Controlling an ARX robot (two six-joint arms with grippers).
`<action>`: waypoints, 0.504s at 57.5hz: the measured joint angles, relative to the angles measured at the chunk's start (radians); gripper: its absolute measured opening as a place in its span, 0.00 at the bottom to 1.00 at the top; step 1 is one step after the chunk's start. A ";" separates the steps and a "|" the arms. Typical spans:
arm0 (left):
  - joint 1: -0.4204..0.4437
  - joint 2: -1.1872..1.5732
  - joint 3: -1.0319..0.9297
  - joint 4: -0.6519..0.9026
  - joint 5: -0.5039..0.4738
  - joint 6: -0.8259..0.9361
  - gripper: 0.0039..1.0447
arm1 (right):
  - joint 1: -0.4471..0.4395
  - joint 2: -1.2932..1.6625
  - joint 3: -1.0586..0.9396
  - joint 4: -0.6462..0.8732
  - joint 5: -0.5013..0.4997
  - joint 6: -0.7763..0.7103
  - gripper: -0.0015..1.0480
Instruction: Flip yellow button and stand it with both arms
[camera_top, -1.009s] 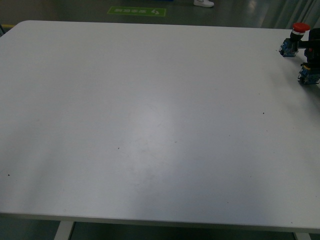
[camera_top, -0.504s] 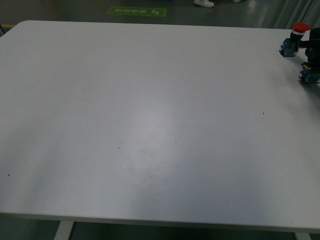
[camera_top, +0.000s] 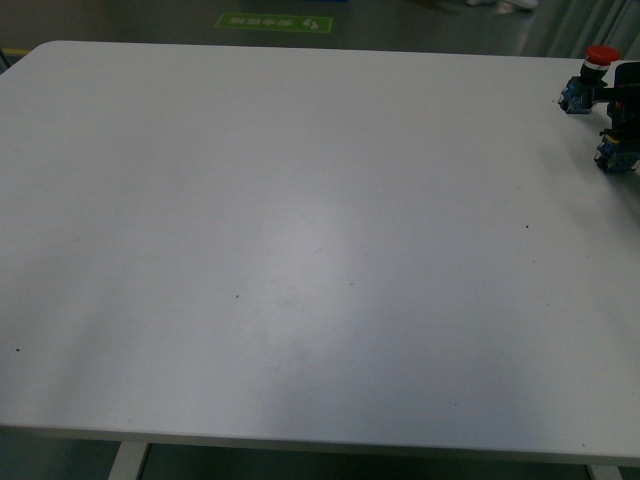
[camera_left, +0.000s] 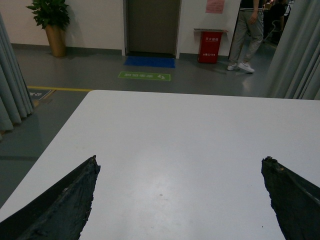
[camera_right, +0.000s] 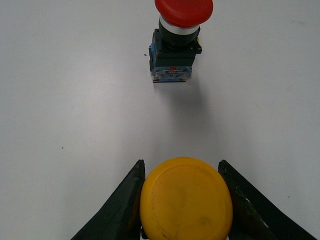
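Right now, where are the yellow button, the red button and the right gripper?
yellow button (camera_right: 186, 200): right wrist view, centre of its cap.
red button (camera_right: 175, 43): right wrist view, black collar.
right gripper (camera_right: 181, 164): right wrist view, midway between fingertips.

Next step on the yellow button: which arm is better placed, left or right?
Right. The right claw has its fingers hugging the yellow button at its cap on both sides, near the red button. The left claw hangs open over bare table, with no button in its view.
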 joint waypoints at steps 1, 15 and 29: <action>0.000 0.000 0.000 0.000 0.000 0.000 0.94 | 0.000 0.000 0.000 0.000 0.001 0.000 0.35; 0.000 0.000 0.000 0.000 0.000 0.000 0.94 | 0.000 0.000 0.001 -0.021 -0.024 0.000 0.50; 0.000 0.000 0.000 0.000 0.000 0.000 0.94 | -0.002 -0.004 0.001 -0.026 -0.034 0.002 0.83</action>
